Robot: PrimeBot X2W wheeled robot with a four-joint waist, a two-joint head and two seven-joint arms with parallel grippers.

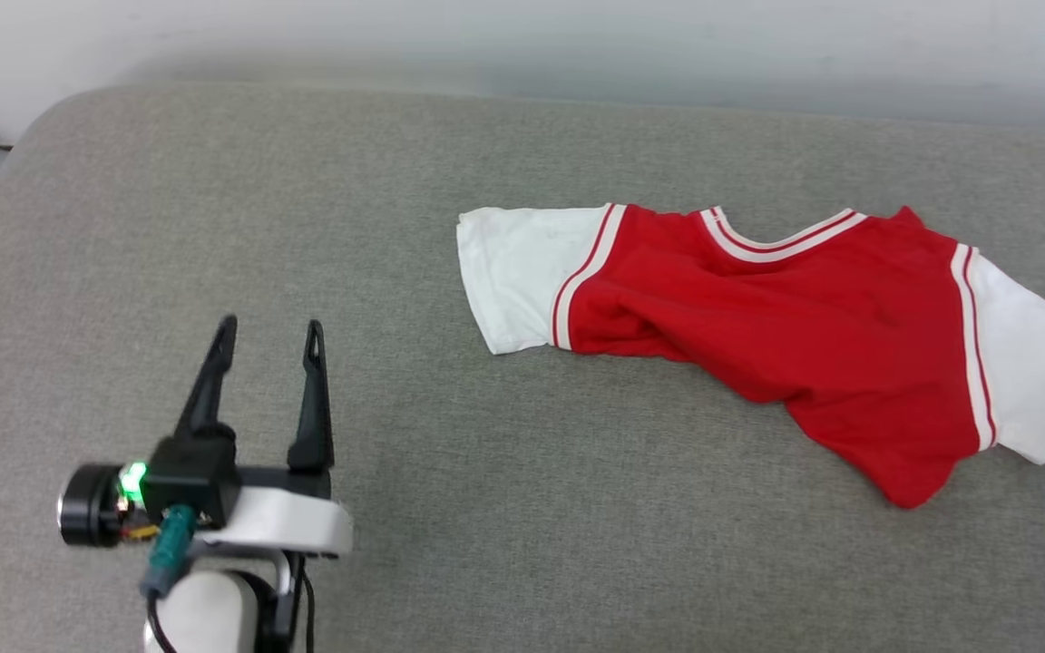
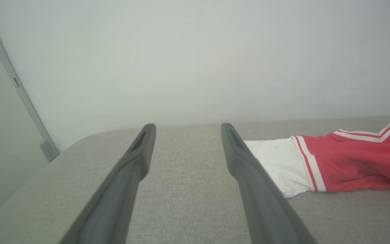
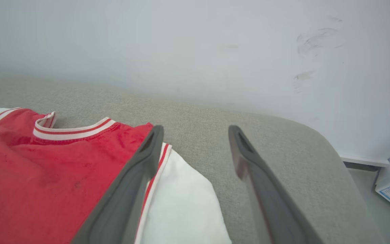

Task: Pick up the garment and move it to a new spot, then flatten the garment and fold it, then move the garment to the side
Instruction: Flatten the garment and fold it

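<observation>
Garment (image 1: 776, 317), a red jersey T-shirt with white short sleeves and striped trim, is seen lying rumpled on the grey fabric cushion (image 1: 395, 272). It is well apart from the left gripper (image 1: 270, 326), whose jaws are spread wide and empty. Left wrist view: one white sleeve is glimpsed beyond a finger. Right wrist view: the right gripper (image 3: 196, 132) is spread wide with nothing clamped, one finger over the sleeve seam; it is not touching the shirt.
</observation>
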